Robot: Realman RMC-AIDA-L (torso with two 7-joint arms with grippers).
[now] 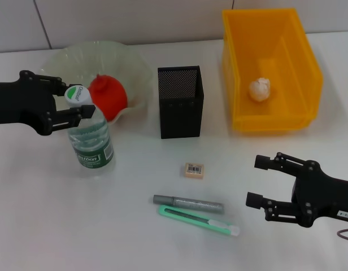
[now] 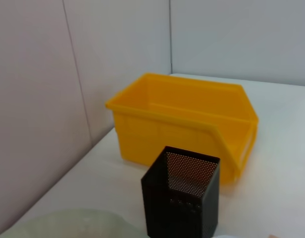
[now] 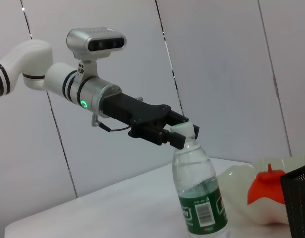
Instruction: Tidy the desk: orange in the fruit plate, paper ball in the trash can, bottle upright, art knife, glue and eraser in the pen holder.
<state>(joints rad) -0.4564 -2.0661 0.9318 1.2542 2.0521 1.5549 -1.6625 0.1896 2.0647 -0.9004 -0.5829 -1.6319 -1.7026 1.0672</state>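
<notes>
A clear water bottle with a green label stands upright at the left. My left gripper is shut on its white cap; this shows in the right wrist view too. The orange lies in the pale fruit plate. The paper ball lies in the yellow bin. The black mesh pen holder stands at centre. The eraser, grey glue stick and green art knife lie on the table in front of it. My right gripper is open, to the right of them.
The left wrist view shows the yellow bin and the pen holder before a corner of the wall. The right wrist view shows the bottle, the orange and the plate. The table is white.
</notes>
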